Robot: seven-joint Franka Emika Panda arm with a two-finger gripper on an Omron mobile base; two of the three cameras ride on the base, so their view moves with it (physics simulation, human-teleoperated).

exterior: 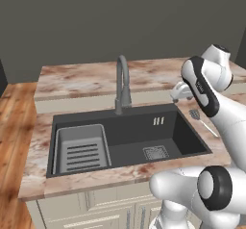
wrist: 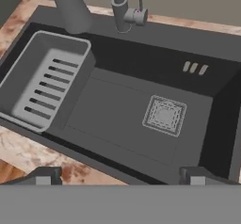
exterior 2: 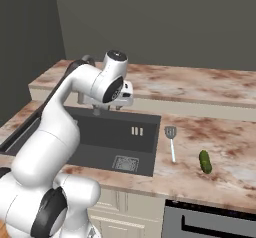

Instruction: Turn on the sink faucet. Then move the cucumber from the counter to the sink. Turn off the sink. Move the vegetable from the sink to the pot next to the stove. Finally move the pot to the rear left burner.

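My tool (wrist: 120, 178) hangs wide open and empty over the sink (wrist: 122, 119), and I worry it clips the faucet (exterior: 122, 83) spout instead of nudging the thin lever (wrist: 139, 4).

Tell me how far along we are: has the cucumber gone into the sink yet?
Not yet. The cucumber lies on the counter right of the spatula, and the sink holds only its rack. No water shows at the faucet, so I can't confirm it is on. The gripper is open and empty above the basin. Everything after the faucet step remains.
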